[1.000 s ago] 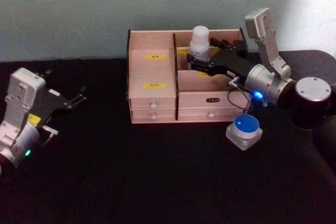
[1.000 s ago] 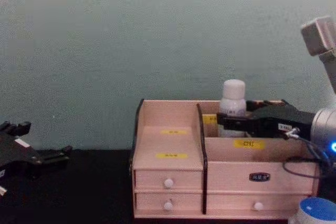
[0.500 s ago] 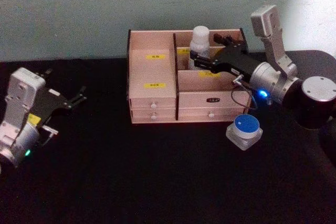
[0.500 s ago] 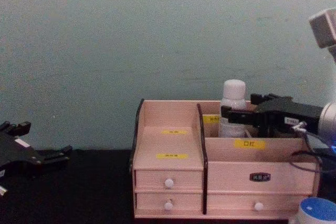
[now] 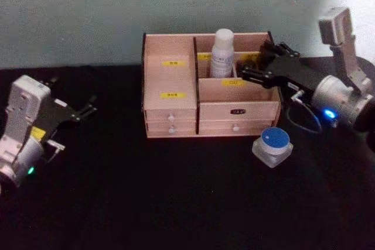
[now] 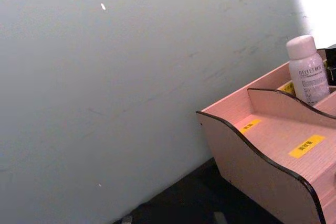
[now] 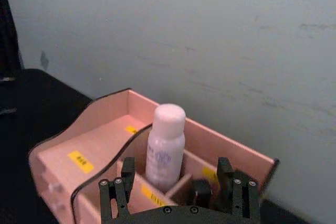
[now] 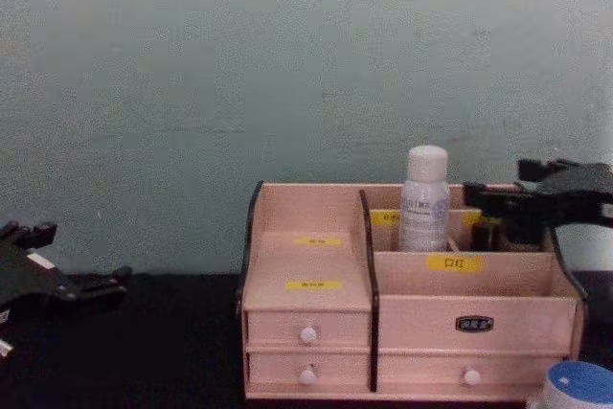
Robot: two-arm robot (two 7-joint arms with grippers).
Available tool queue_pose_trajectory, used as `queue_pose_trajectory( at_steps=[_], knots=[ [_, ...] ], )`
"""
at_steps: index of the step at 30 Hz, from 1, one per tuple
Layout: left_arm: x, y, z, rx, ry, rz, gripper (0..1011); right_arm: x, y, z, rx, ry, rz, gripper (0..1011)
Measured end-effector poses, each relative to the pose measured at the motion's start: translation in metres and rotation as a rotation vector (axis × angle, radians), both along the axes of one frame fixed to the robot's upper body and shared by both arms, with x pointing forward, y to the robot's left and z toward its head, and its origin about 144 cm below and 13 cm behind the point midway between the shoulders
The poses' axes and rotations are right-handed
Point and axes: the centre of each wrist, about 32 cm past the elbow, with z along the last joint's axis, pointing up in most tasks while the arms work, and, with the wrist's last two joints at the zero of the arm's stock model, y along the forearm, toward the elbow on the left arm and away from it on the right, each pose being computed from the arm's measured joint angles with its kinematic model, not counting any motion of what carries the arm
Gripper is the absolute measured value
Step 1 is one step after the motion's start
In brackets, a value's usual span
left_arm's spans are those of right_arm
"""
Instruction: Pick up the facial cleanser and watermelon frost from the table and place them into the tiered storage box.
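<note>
A white bottle with a printed label stands upright in a back compartment of the pale pink tiered storage box. It also shows in the chest view and in the right wrist view. My right gripper hovers open over the box's right end, clear of the bottle, with nothing between its fingers. A squat jar with a blue lid sits on the black table in front of the box's right corner. I cannot tell which item is the facial cleanser and which the watermelon frost. My left gripper rests open at the far left.
The box has yellow labels and white-knobbed drawers on its front. It stands against a pale green wall. Black tabletop stretches in front of and left of the box.
My right gripper drew back to the right, away from the white bottle. The bottle stays standing in its compartment. The left arm has not moved.
</note>
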Motion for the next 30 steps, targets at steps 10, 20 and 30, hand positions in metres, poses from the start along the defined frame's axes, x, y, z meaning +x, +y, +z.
queue_pose_trajectory(
  at_steps=[10, 20, 30],
  knots=[
    [0.0, 0.0, 0.0, 0.0, 0.0, 0.0, 1001, -0.043, -0.029, 0.011, -0.027, 0.052, -0.004, 1002],
    [0.0, 0.0, 0.0, 0.0, 0.0, 0.0, 1001, -0.08, -0.045, 0.014, -0.049, 0.163, 0.004, 1002],
    [0.0, 0.0, 0.0, 0.0, 0.0, 0.0, 1001, -0.097, -0.046, 0.007, -0.1, 0.281, -0.015, 1002]
  ],
)
